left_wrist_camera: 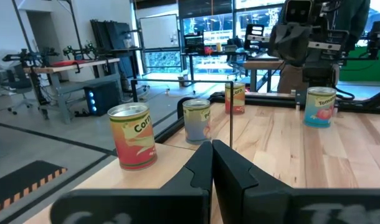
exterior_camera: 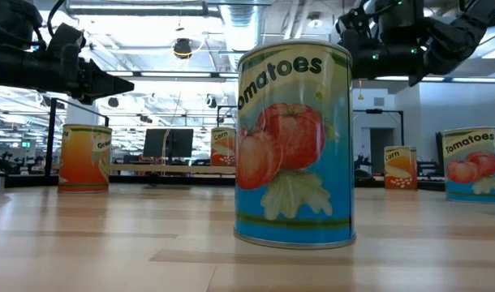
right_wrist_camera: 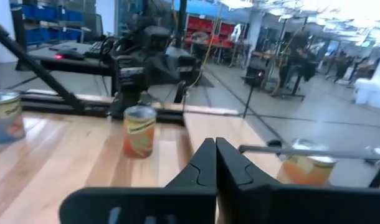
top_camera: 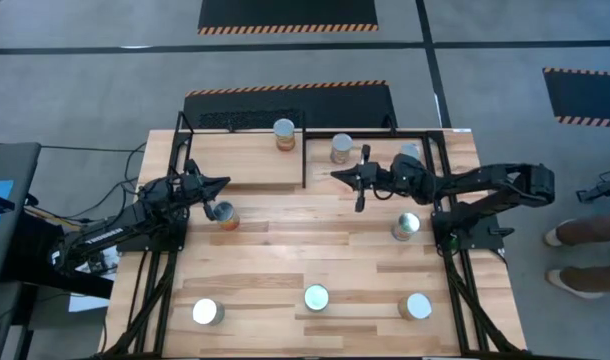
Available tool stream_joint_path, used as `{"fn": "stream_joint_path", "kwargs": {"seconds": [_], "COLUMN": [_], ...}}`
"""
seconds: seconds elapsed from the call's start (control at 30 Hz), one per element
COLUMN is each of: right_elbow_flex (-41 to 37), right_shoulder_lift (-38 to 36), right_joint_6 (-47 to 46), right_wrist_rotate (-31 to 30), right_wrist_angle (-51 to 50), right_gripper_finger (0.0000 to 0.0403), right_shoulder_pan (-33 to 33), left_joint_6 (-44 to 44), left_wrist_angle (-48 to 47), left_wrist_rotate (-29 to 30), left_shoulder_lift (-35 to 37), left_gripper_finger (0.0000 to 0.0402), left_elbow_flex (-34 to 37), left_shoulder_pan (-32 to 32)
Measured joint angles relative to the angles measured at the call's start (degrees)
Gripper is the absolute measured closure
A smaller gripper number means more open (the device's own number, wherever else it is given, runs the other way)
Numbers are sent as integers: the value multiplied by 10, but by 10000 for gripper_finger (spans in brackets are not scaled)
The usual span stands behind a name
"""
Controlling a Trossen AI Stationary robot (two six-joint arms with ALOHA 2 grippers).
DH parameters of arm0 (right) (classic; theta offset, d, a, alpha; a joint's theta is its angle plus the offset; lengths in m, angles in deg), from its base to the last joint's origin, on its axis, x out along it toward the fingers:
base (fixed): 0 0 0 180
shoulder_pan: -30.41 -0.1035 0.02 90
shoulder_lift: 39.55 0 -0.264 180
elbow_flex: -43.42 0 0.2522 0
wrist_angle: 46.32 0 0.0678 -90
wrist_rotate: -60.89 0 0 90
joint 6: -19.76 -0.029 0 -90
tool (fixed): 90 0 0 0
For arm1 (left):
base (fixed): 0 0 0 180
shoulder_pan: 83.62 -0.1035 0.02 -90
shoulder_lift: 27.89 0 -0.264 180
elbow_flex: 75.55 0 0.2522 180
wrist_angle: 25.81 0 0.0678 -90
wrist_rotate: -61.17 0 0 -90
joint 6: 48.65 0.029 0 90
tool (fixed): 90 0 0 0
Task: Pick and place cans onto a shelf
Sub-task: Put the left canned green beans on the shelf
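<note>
Three cans stand at the table's far side: one (top_camera: 284, 133) on the shelf, one (top_camera: 342, 149) to the right of it, and one (top_camera: 410, 152) partly hidden by my right arm. Several more stand on the plank table: one (top_camera: 223, 214) by my left gripper, one (top_camera: 406, 227) at the right, and three along the near edge (top_camera: 207, 312), (top_camera: 316, 298), (top_camera: 417, 306). My left gripper (top_camera: 225, 183) is shut and empty above the shelf's near left edge; its wrist view (left_wrist_camera: 212, 148) looks along the shelf. My right gripper (top_camera: 335, 175) is shut and empty to the right of the shelf, just in front of the second can.
The shelf's thin black frame (top_camera: 181, 150) rises around it, with a bar (top_camera: 304, 160) at its right end. A Tomatoes can (exterior_camera: 294, 142) fills the middle of the low view. A dark mat (top_camera: 290, 105) lies behind the table. A person's legs (top_camera: 585, 232) show at the right.
</note>
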Motion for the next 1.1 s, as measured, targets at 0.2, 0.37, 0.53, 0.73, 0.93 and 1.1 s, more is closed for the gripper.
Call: {"fn": "stream_joint_path", "kwargs": {"seconds": [0.2, 0.37, 0.53, 0.73, 0.93, 1.1], "right_elbow_flex": [0, 0, 0, 0, 0, 0], "right_shoulder_lift": [57, 124, 137, 98, 89, 94], "right_joint_6": [-46, -17, 6, -2, -2, -3], "right_wrist_rotate": [-32, -98, -122, -125, -125, -138], "right_wrist_angle": [8, 93, 131, 87, 81, 73], "right_gripper_finger": [397, 395, 392, 389, 391, 390], "right_shoulder_pan": [-60, -122, -135, -126, -126, -127], "left_joint_6": [0, -20, -70, -145, -88, -102], "left_wrist_angle": [2, 9, 42, 51, -1, -63], "left_wrist_rotate": [0, -15, -35, -160, -106, -20], "left_shoulder_lift": [0, 0, 0, -6, -52, -153], "left_gripper_finger": [401, 402, 401, 401, 401, 401], "left_elbow_flex": [0, 0, 0, -27, -87, -120], "left_shoulder_pan": [0, 1, 1, 23, 92, 144]}}
